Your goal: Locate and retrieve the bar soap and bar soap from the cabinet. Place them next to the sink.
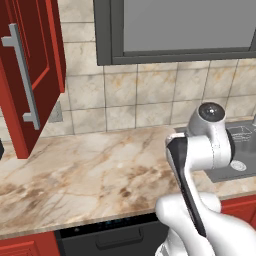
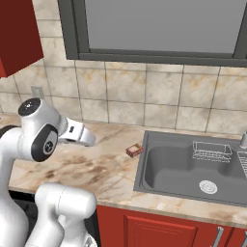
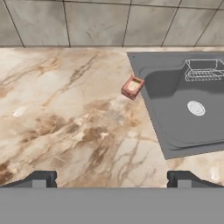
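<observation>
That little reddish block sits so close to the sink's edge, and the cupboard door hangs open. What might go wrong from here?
1. The reddish-brown bar soap lies just off the sink rim; a brush from the arm could tip it into the basin.
2. The cabinet door stands open over the counter; an arm swinging back there might strike it.
3. The open gripper is empty, and I see one bar on the counter, so it may still need fetching.

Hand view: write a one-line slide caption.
Open gripper above marble counter; small reddish-brown soap block lies beside grey steel sink.
</observation>
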Motion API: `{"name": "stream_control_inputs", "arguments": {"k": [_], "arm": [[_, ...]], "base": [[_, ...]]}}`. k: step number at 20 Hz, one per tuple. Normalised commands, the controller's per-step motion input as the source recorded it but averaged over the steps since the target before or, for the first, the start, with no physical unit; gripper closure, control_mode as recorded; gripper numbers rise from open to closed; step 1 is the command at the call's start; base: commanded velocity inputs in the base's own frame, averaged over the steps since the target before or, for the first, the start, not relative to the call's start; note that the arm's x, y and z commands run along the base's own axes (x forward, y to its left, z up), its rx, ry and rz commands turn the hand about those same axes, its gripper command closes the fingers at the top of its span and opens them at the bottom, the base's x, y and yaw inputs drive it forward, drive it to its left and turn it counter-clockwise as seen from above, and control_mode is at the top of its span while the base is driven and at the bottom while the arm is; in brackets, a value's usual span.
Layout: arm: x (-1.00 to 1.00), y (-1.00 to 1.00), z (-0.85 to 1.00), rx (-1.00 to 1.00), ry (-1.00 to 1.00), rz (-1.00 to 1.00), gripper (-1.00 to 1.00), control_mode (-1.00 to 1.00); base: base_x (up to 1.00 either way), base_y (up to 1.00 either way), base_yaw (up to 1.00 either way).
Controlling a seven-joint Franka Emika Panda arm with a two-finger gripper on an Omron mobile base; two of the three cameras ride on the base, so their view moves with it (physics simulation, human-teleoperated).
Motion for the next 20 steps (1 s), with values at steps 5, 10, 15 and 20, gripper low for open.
{"name": "stream_control_inputs", "arguments": {"k": [5,10,15,20], "arm": [[-0.29,-0.04,0.19,0.01,-0.12,-0.01,-1.00,-1.00],[-0.35,-0.03,0.33,0.07,-0.10,0.00,-1.00,-1.00],[-0.40,0.01,0.55,0.01,0.00,0.01,-1.00,-1.00],[-0.60,0.05,0.23,0.00,-0.10,0.00,-1.00,-1.00]], "base": [[0.00,0.00,0.00],[0.00,0.00,0.00],[0.00,0.00,0.00],[0.00,0.00,0.00]]}}
